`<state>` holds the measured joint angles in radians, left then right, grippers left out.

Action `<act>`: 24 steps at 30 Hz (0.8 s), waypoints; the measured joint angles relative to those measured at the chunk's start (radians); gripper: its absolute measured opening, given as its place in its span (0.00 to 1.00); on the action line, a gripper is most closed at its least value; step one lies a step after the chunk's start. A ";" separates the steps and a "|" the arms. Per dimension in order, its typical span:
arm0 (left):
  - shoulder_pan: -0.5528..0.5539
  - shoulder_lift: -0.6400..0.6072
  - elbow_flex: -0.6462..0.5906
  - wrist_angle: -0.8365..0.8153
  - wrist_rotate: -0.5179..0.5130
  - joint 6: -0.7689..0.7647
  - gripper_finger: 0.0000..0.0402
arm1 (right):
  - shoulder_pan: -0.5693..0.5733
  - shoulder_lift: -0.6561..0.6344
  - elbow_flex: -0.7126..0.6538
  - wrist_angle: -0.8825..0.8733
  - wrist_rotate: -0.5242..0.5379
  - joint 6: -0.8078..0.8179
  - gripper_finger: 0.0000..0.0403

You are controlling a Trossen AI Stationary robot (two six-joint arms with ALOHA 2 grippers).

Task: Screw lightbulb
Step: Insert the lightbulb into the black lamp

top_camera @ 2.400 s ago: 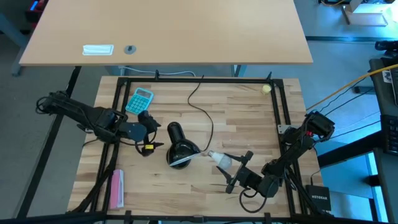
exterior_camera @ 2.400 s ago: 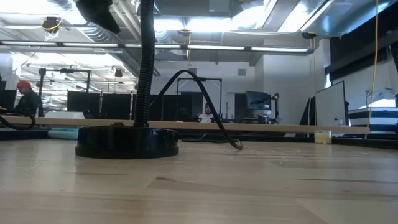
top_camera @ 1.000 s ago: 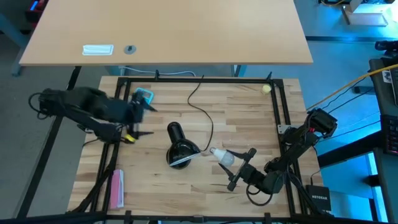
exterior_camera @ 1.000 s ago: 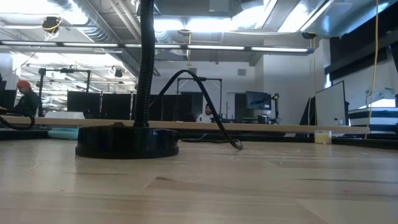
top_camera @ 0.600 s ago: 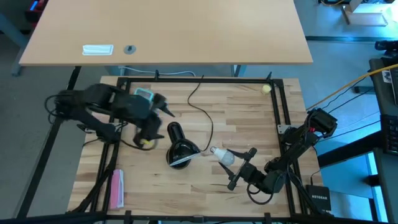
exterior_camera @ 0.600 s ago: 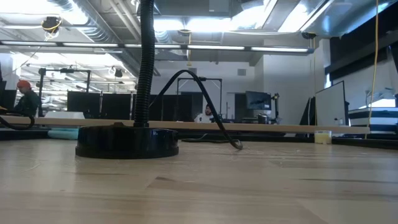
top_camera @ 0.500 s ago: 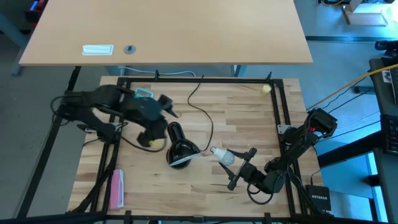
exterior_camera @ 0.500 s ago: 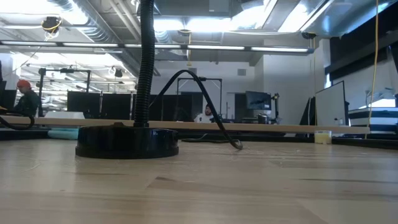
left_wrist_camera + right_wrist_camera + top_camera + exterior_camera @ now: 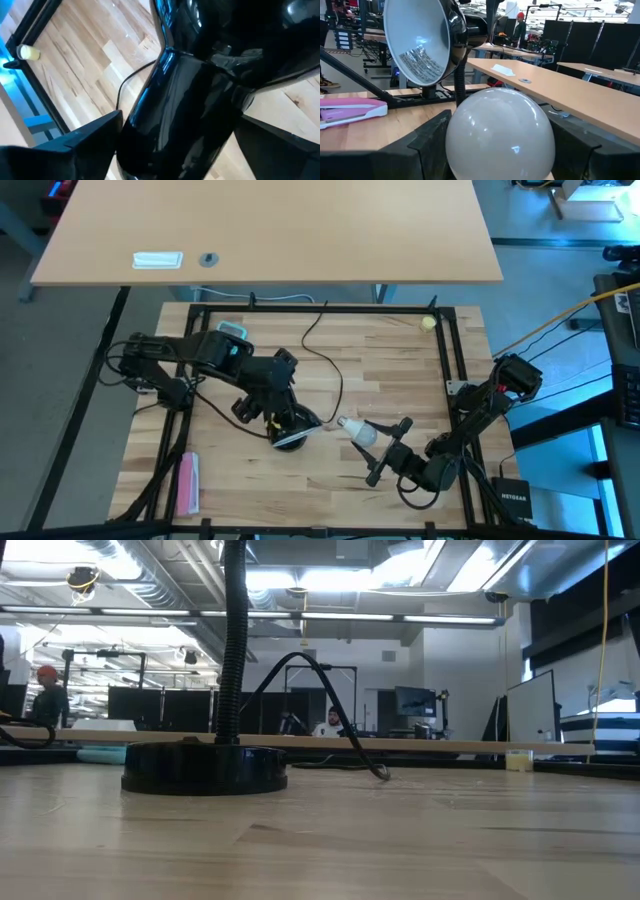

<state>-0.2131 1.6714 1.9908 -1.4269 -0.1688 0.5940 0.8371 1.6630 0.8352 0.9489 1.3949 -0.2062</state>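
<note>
The black lamp [image 9: 293, 428] stands mid-table on its round base [image 9: 205, 768], and its shade's white mouth [image 9: 417, 47] faces my right gripper. That gripper [image 9: 383, 442] is shut on the white lightbulb [image 9: 355, 431], just right of the shade. My left gripper [image 9: 276, 410] is open, reaching down from the left. Its fingers [image 9: 92, 137] stand on either side of the lamp's black head [image 9: 185, 110]. My left gripper straddles the lamp's head; I cannot tell whether a finger touches it. My right gripper pinches the bulb's round glass end [image 9: 465, 150] between its two fingers, coming level from the table's near right. The bulb's screw base [image 9: 342, 423] points at the shade.
The lamp's cord [image 9: 325, 355] runs to the far edge. A teal calculator [image 9: 232, 332] lies at the far left, a pink stapler [image 9: 187, 483] at the near left and a small yellow cylinder [image 9: 428, 323] at the far right. Black frame rails [image 9: 320, 308] border the table.
My left gripper has swung from the table's left edge toward the right, rolling as it went, and has risen over the lamp's head. The lamp and the bulb have stayed where they were.
</note>
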 joint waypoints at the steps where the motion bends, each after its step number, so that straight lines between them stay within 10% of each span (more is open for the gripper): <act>1: 0.000 0.004 0.000 0.000 0.000 0.008 0.88 | 0.000 0.000 0.000 0.000 0.000 0.000 0.66; 9: 0.000 0.010 0.001 0.002 0.000 -0.007 0.65 | 0.015 0.000 0.036 -0.008 0.000 -0.062 0.66; 24: -0.001 0.012 0.000 0.030 -0.003 -0.103 0.63 | -0.109 0.069 0.147 -0.098 -0.259 -0.204 0.64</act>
<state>-0.2138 1.6829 1.9907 -1.3971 -0.1715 0.4912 0.7285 1.7325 0.9821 0.8512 1.1360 -0.4103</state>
